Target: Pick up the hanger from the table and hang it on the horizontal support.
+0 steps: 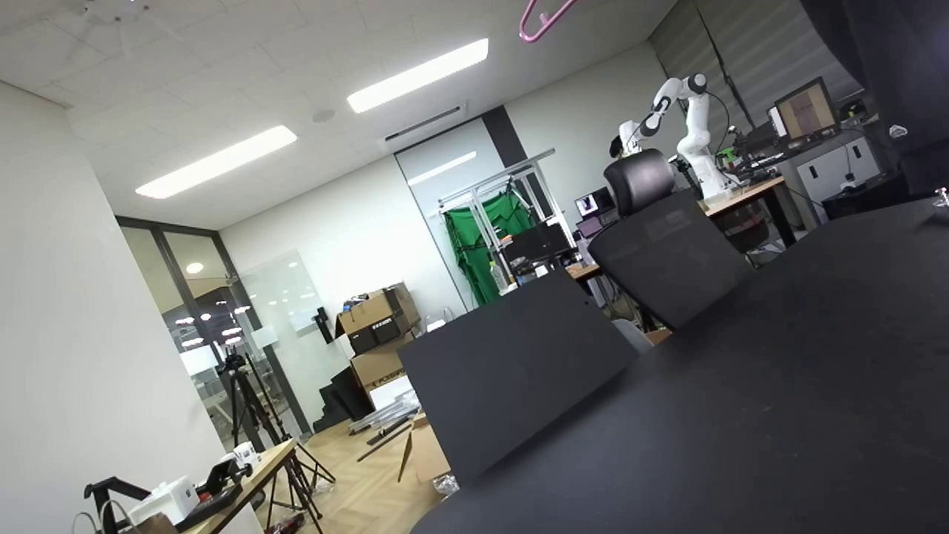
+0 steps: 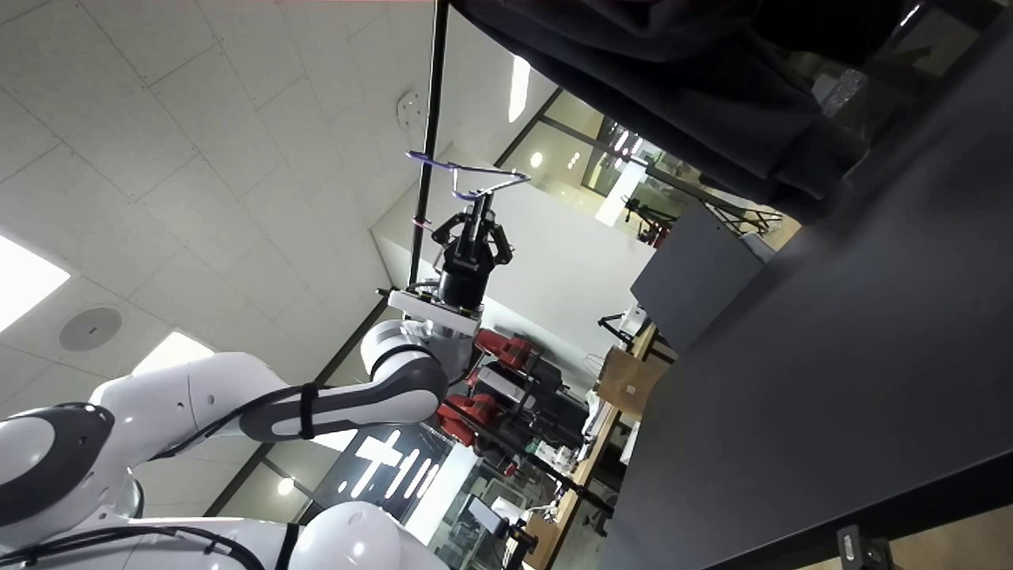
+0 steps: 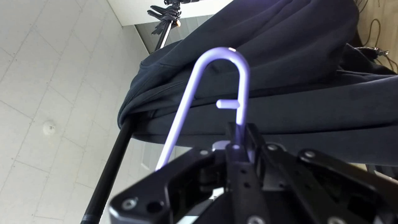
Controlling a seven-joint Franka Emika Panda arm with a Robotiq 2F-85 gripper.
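Observation:
The violet hanger (image 2: 497, 188) is up in the air beside the black horizontal rod (image 2: 428, 119) in an exterior view. Its hook crosses the rod's line there. I cannot tell whether the hook goes over the rod or passes in front of it. My gripper (image 2: 481, 203) is shut on the end of the hanger's body. In the wrist view the fingertips (image 3: 241, 132) pinch one bar of the hanger (image 3: 182, 109), just below a small peg. The rod (image 3: 108, 174) runs at the left there, and the hook is hidden. The black table (image 1: 741, 423) also shows in an exterior view (image 2: 791, 412).
Dark garments (image 3: 289, 71) hang on the rod beyond the hanger and also show in an exterior view (image 2: 681, 95). A pink hanger (image 2: 423, 224) is on the rod close to the gripper; part of a pink hanger (image 1: 547, 24) shows at an exterior view's top edge.

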